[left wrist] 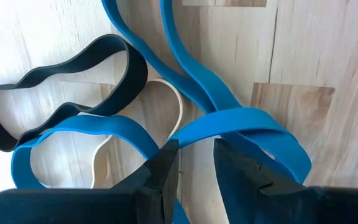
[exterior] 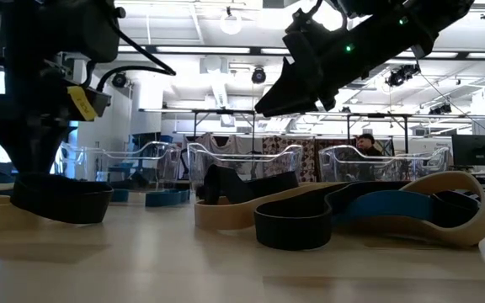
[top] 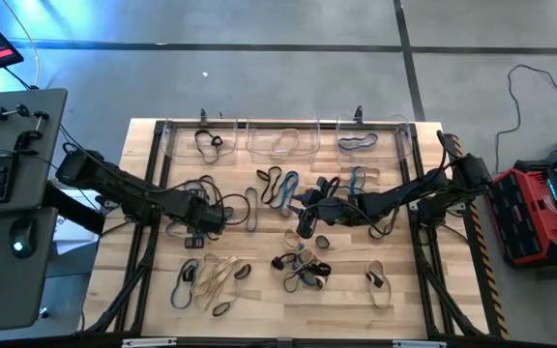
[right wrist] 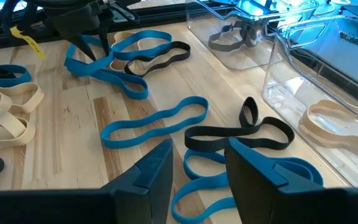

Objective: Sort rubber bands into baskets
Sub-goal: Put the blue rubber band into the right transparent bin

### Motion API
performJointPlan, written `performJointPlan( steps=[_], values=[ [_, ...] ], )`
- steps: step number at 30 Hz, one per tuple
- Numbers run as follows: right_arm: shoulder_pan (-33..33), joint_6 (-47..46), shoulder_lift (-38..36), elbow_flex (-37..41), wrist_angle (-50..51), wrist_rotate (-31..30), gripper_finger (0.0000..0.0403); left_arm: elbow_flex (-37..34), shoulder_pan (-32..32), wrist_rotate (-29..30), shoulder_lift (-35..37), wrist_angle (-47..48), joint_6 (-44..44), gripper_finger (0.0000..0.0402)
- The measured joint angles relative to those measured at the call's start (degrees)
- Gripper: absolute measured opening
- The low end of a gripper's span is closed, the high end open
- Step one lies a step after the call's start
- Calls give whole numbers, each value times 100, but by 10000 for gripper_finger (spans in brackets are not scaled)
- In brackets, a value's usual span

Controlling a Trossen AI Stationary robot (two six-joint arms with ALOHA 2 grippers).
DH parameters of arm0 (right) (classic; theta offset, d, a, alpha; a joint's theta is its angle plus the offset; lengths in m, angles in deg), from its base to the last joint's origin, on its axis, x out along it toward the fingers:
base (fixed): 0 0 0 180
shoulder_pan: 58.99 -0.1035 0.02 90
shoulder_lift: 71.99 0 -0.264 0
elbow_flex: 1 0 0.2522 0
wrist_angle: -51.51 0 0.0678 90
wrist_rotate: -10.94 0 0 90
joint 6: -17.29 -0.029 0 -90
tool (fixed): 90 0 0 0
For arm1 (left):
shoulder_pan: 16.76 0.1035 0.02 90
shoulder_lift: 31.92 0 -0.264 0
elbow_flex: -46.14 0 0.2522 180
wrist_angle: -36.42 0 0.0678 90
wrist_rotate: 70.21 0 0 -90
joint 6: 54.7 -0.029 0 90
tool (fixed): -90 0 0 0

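Rubber bands [top: 222,278] in black, tan and blue lie scattered over the wooden table [top: 346,307], with a few already in the three clear baskets [top: 282,141] along its far edge. The left tool [left wrist: 196,163] is low over crossed blue bands [left wrist: 225,121], fingers slightly apart, gripping nothing. The right tool [right wrist: 197,163] hovers mid-table with fingers apart, empty.

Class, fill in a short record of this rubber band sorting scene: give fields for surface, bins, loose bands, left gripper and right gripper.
surface: pale wooden slatted table
bins: three clear plastic baskets in a row at the far edge, holding black, tan and blue bands
loose bands: black, tan and blue rubber bands scattered across the table
left gripper: low over a blue band, jaws slightly apart, nothing held
right gripper: open above a black band, raised off the table
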Motion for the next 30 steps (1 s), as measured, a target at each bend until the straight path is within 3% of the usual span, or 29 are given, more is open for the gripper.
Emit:
performJointPlan(
  steps=[20, 30],
  values=[
    [0, 0, 0, 0, 0, 10, 133, 50, -312, 19, 0, -17, -8, 94],
    [-73, 26, -2, 0, 0, 34, 133, 273, -317, -47, 0, 6, -1267, 94]
  ],
)
